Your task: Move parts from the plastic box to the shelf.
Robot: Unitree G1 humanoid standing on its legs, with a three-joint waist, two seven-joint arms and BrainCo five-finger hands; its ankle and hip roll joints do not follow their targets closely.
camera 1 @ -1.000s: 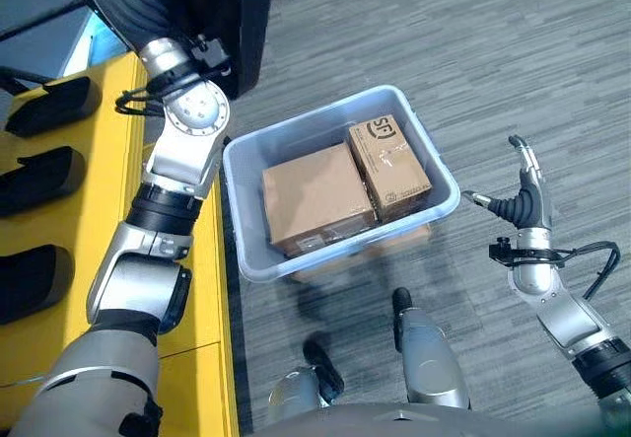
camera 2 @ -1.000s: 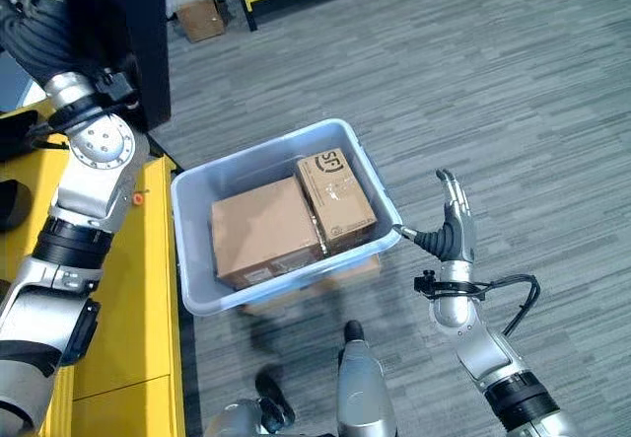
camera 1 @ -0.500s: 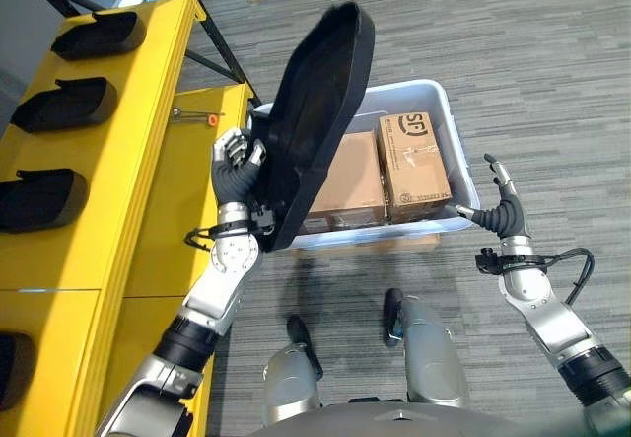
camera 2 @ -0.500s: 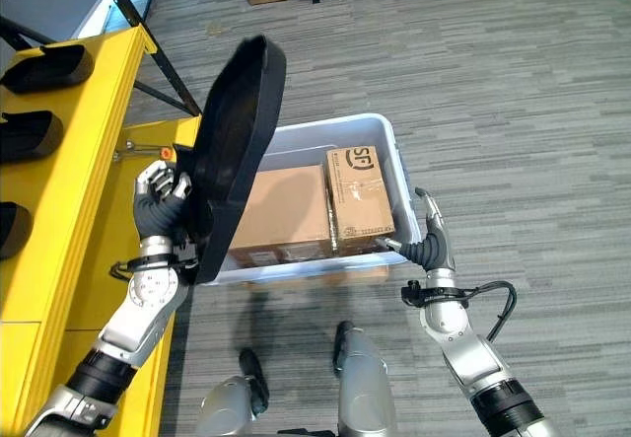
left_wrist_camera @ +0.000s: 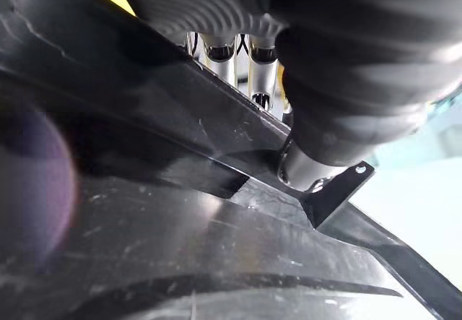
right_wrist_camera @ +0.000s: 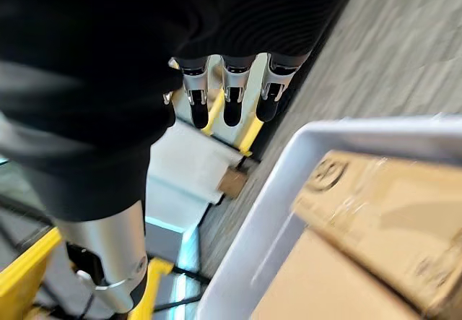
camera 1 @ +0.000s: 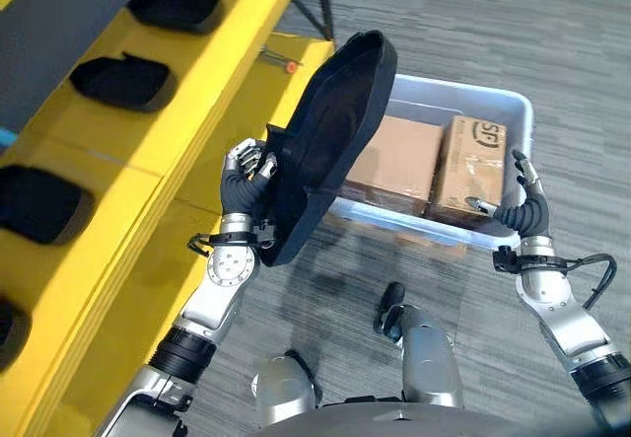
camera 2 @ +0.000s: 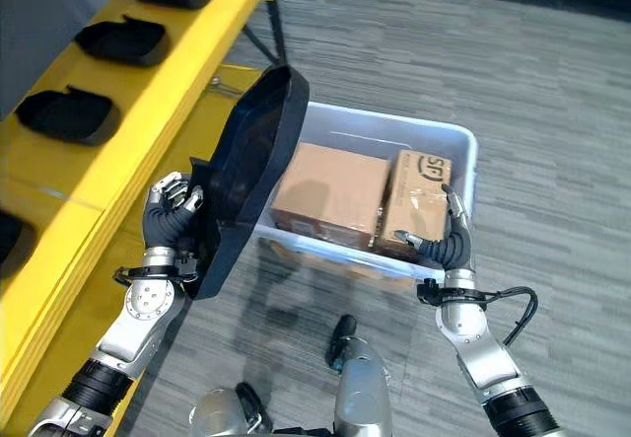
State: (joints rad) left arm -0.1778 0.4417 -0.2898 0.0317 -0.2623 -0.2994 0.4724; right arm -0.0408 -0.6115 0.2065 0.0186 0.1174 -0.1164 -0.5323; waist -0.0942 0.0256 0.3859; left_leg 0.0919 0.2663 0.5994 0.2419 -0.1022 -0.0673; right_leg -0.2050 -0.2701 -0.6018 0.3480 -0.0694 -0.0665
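My left hand [camera 1: 242,176] is shut on the lower edge of a large black moulded part [camera 1: 330,131]. It holds the part upright between the yellow shelf [camera 1: 187,92] and the pale plastic box [camera 1: 513,121]. In the left wrist view the fingers [left_wrist_camera: 238,53] curl over the part's [left_wrist_camera: 180,248] rim. Two cardboard boxes [camera 1: 399,161] [camera 1: 473,166] lie side by side in the plastic box. My right hand [camera 1: 527,210] is open with straight fingers [right_wrist_camera: 227,96] by the box's near right rim [right_wrist_camera: 289,168].
Several black parts [camera 1: 123,80] [camera 1: 182,5] [camera 1: 39,200] lie in a row on the shelf's upper level. A lower yellow ledge [camera 1: 108,319] runs along my left. Grey carpet [camera 1: 572,23] surrounds the box.
The camera has swung toward the shelf. My left hand still holds the black part upright beside the box. My right hand now sits closer to the box's rim.
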